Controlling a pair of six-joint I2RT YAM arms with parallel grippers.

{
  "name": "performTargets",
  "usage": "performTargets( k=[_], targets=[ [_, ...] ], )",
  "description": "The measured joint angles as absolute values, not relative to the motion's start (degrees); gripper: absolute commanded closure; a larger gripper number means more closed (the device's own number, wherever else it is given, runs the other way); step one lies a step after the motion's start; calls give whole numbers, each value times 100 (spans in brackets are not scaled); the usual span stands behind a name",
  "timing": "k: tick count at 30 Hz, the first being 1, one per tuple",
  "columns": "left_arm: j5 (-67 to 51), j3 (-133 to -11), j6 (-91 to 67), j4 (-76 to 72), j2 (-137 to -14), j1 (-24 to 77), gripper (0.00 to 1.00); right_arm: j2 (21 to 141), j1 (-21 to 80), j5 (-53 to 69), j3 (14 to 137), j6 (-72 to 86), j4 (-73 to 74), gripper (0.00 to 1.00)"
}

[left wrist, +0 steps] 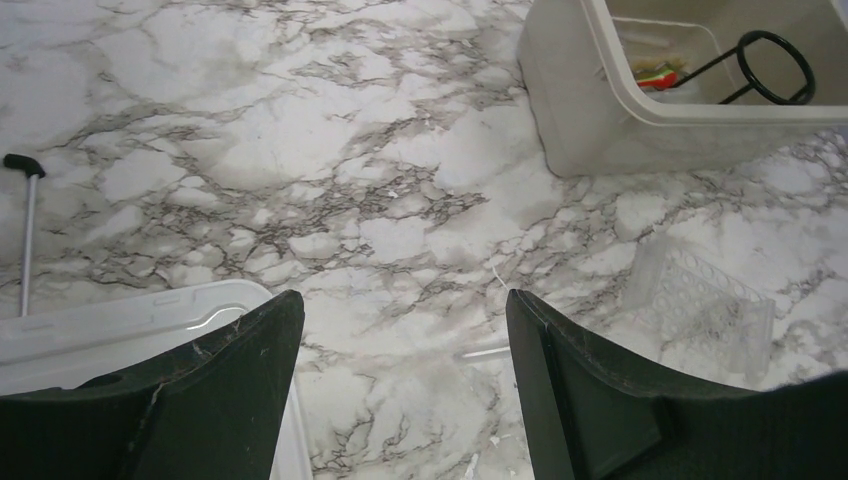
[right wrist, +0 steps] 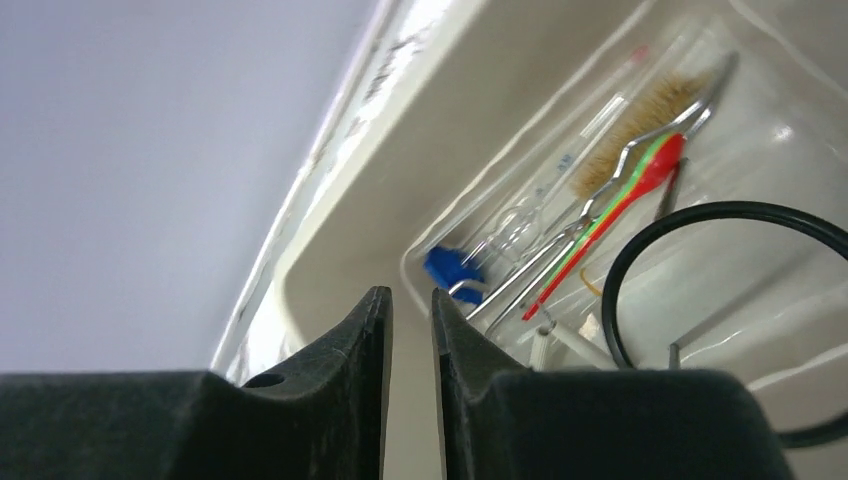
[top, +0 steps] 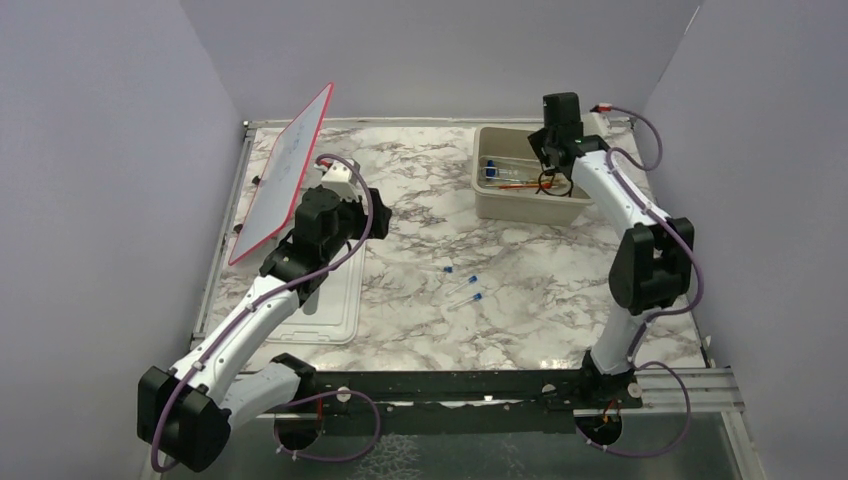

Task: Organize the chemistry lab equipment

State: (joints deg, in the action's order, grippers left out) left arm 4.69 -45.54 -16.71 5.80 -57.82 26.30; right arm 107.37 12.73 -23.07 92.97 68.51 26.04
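Note:
The beige tub (top: 478, 165) at the back right holds the black wire ring (top: 548, 182). My right gripper (top: 548, 155) hangs just over its rim. In the right wrist view its jaws (right wrist: 410, 300) stand a narrow gap apart with nothing between them. Below them lie a blue piece (right wrist: 452, 270), silvery tongs (right wrist: 600, 210), an orange-red stick (right wrist: 625, 205), a clear tube (right wrist: 560, 165) and the black ring (right wrist: 720, 208). Three blue-capped tubes (top: 462, 285) lie loose mid-table. My left gripper (left wrist: 405, 310) is wide open above bare marble.
A red-framed white board (top: 285, 180) leans at the back left. The tub's lid (top: 325, 310) lies flat by the left arm. A clear well plate (left wrist: 700, 300) lies on the marble near the tub (left wrist: 580, 120). A bristle brush (right wrist: 630, 130) is also in the tub.

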Motion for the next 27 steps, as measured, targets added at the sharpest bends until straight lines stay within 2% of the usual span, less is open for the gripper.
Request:
performTargets(
  k=[8,14,20,27],
  targets=[
    [-707,-4650,-1562,670,-5935,2663,23,9188,1264,-919,8484,4814,2204,71],
    [-834,-4849,-1402,991,-6233,3256,23,8217,1264,574,7614,3597,2265,70],
    [-753,-4910,-1411,1219,-6818,3986,28,7150,1264,1535,6438,3087,2401,68],
    [-639,-5002,-1632,1278,-7940,4497,35,6010,1262,1691,5277,3065,2600,67]
  ],
)
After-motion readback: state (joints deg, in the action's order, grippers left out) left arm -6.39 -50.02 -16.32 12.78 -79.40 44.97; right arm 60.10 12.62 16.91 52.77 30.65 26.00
